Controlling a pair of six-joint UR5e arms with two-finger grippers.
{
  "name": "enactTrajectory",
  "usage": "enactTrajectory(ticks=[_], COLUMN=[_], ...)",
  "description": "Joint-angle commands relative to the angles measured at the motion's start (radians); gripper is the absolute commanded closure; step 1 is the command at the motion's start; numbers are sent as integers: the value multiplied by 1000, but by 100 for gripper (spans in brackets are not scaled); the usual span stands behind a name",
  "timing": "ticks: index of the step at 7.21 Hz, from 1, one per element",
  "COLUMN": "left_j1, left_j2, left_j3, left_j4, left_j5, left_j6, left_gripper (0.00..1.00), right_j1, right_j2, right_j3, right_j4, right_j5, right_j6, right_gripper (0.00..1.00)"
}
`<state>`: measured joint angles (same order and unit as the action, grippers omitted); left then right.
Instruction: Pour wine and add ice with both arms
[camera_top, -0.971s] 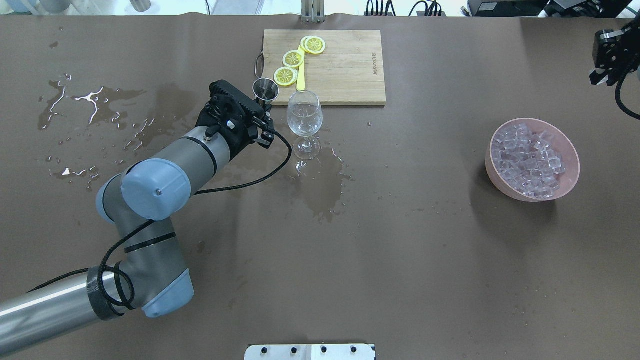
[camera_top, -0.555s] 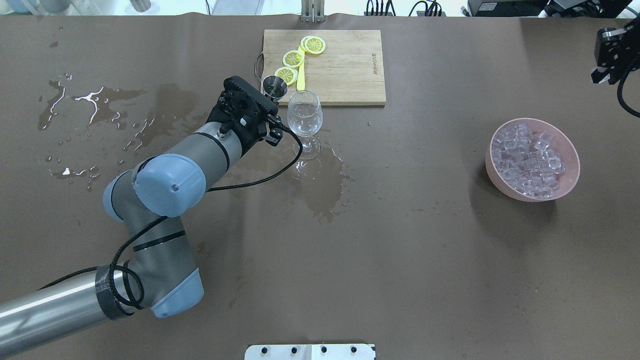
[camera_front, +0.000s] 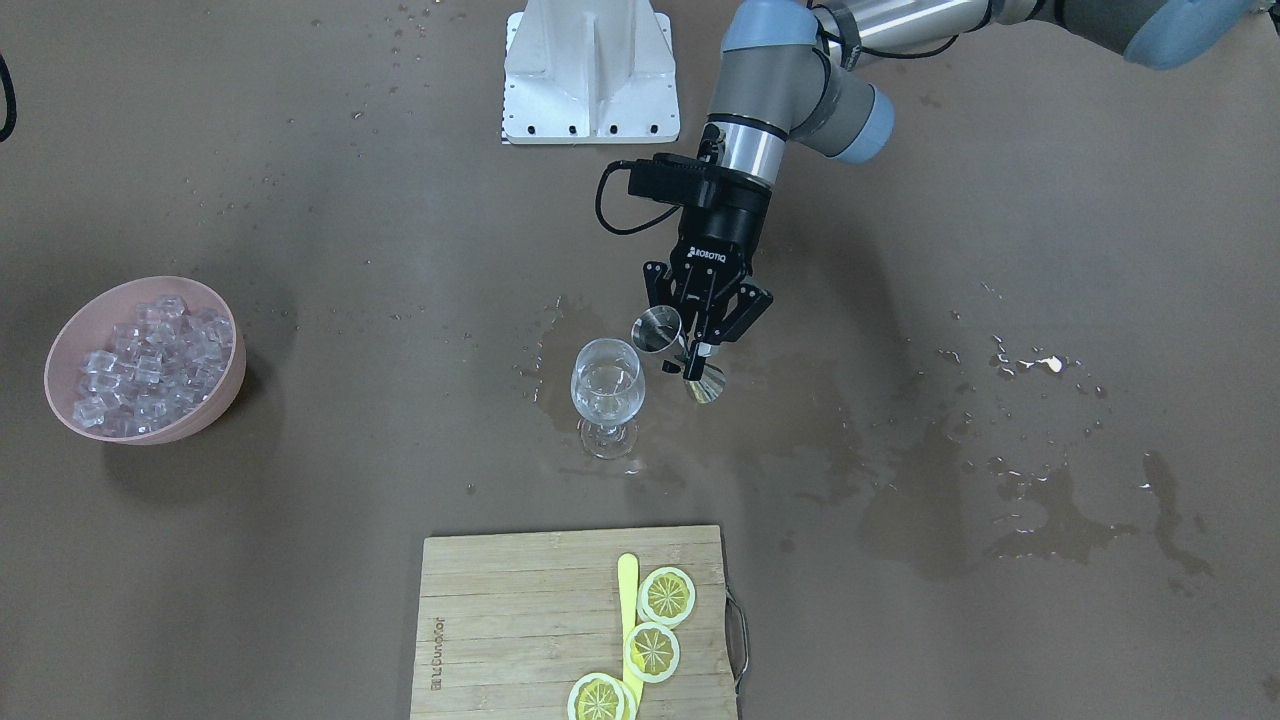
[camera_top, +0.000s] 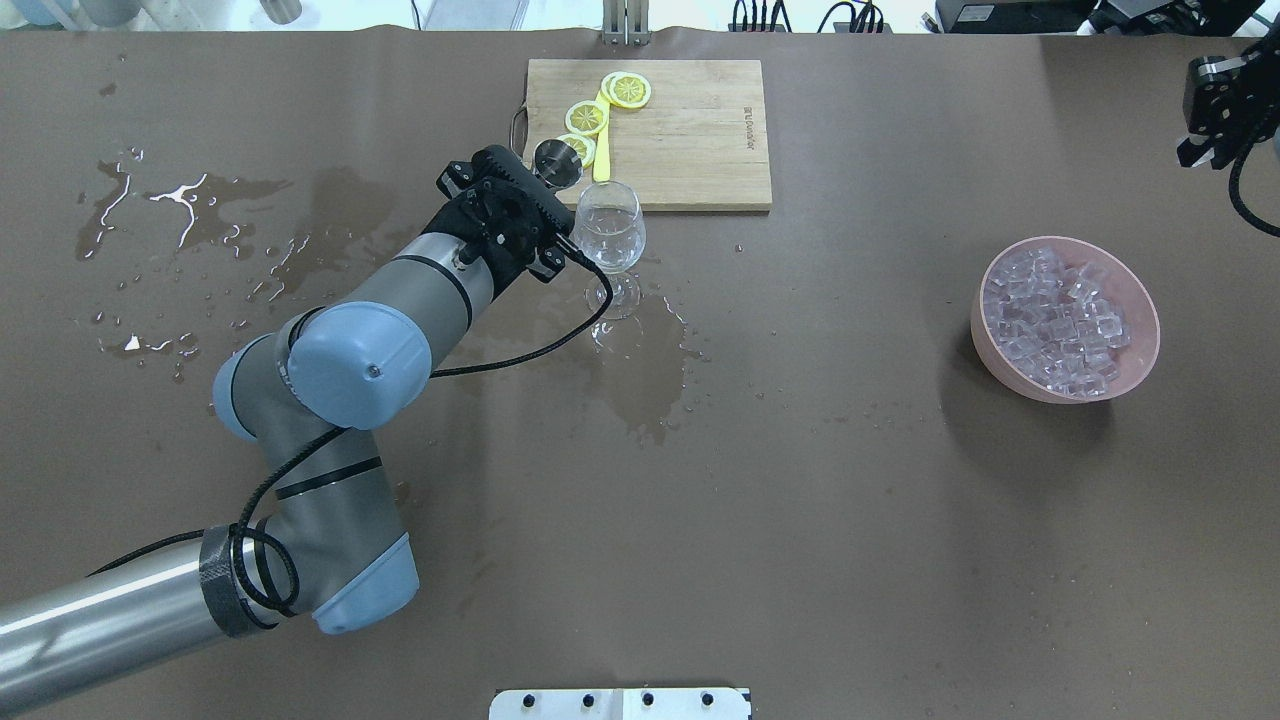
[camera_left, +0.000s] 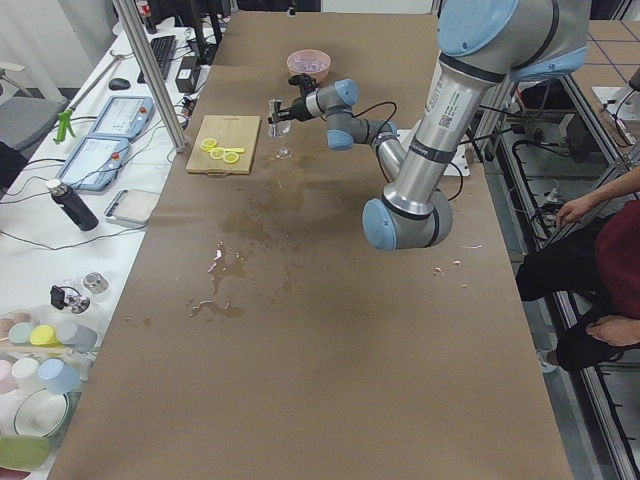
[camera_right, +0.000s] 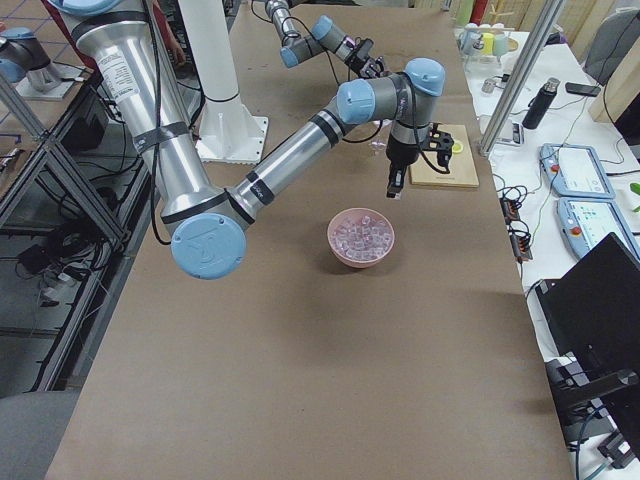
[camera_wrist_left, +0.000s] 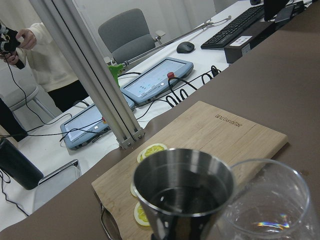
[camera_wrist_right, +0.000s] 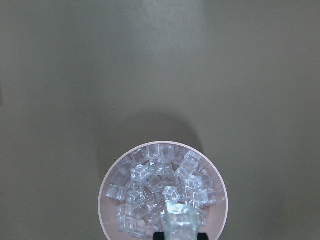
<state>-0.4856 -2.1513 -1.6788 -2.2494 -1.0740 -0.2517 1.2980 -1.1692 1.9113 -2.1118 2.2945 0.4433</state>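
My left gripper (camera_front: 697, 352) is shut on a steel jigger (camera_front: 658, 330) at its waist and holds it tilted beside the rim of a clear wine glass (camera_front: 606, 392). In the overhead view the jigger (camera_top: 557, 160) is just left of the glass (camera_top: 610, 232). In the left wrist view the jigger (camera_wrist_left: 182, 192) holds a little clear wine, next to the glass rim (camera_wrist_left: 270, 200). My right gripper (camera_top: 1200, 150) hangs high at the far right, shut on an ice cube (camera_wrist_right: 181, 222) above the pink bowl (camera_wrist_right: 105, 192) of ice (camera_top: 1062, 322).
A wooden cutting board (camera_top: 690, 130) with lemon slices (camera_top: 586, 117) and a yellow utensil lies just behind the glass. Wet stains (camera_top: 645, 375) spread in front of the glass and at the left (camera_top: 190, 205). The white base (camera_front: 590, 75) is at the robot's side.
My left arm has moved the jigger only a little, beside the glass rim. The right gripper has barely moved.
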Motion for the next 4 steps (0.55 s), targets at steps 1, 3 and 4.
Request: enactTrajectory(ticks=[1,3,4], left_j1=[1,1,1], left_j2=[-12,-15,-15], left_j3=[1,4,2], left_j4=[30,31,40], left_j5=[23,68,69], left_j6=[98,182,201], left_gripper=[100,100,100], right_j1=[-11,-14,-17], right_j2=[17,49,54], right_j3=[-11,-9,-9], right_j4=[-2,-49,-51], right_j5=[-1,-3,-9], right_j6=[0,0,0], right_gripper=[78,78,78])
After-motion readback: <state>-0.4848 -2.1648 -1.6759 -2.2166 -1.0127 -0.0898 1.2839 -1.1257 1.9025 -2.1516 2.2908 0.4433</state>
